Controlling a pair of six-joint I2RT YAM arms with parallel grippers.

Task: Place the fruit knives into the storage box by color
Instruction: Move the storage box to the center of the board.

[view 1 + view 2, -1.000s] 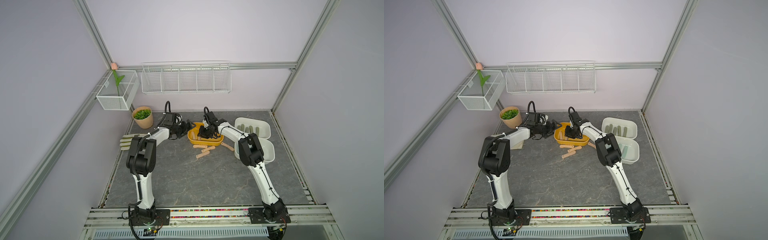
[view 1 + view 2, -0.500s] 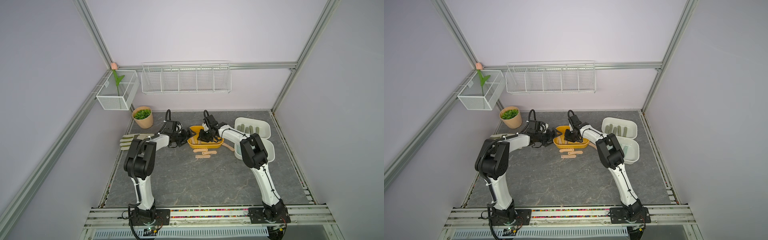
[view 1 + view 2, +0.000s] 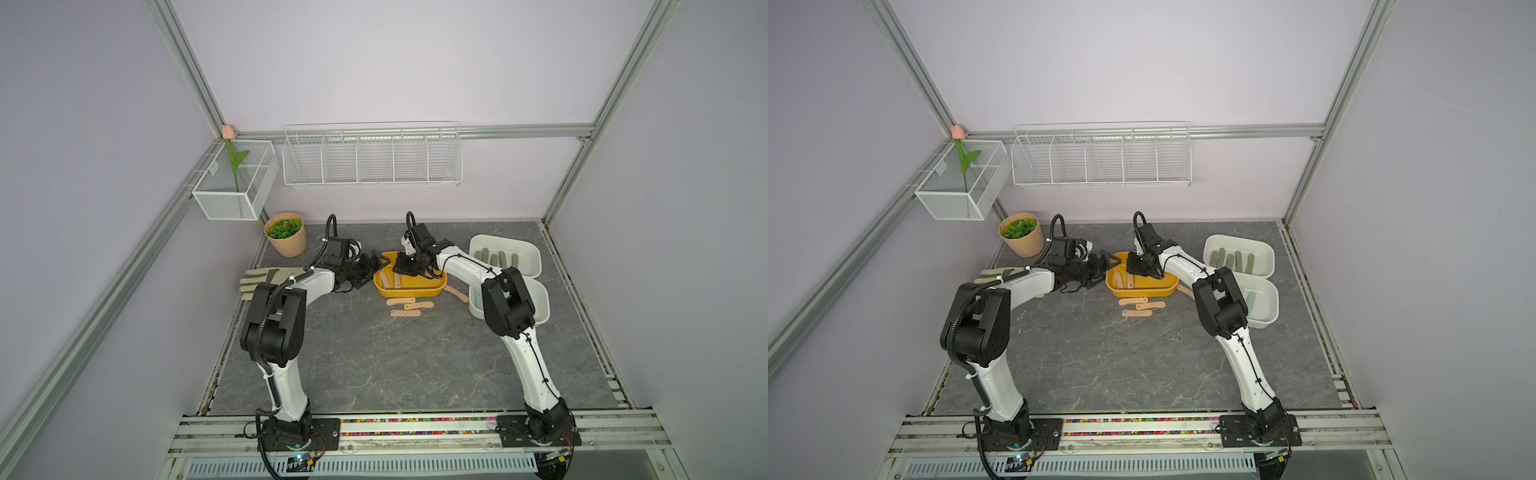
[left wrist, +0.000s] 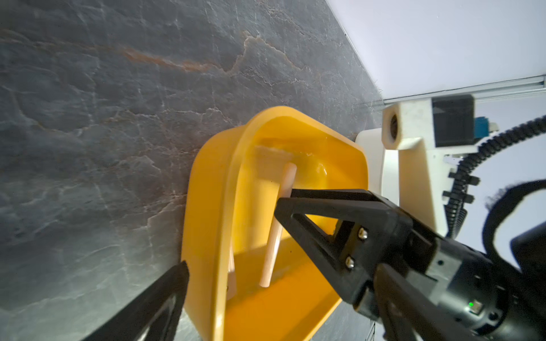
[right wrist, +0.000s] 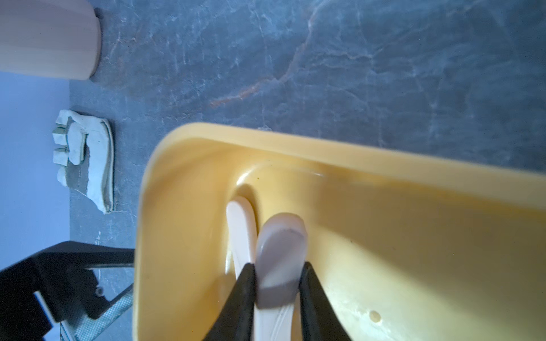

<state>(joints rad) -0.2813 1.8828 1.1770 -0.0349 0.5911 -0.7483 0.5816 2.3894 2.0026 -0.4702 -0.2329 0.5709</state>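
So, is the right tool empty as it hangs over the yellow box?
No, the right wrist view shows the right tool shut on a fruit knife inside the yellow box.

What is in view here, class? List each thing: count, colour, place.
peach knives: six seen; four on table beside yellow tub, two inside
olive knives: four or five; far white tub
mint knives: at least one; near white tub, mostly hidden
glove: one, beige; table's left edge
potted plant: one, green; back left
wire basket, mesh box with tulip: white; walls
left gripper: open, at yellow tub's end
right gripper: shut on a peach knife inside
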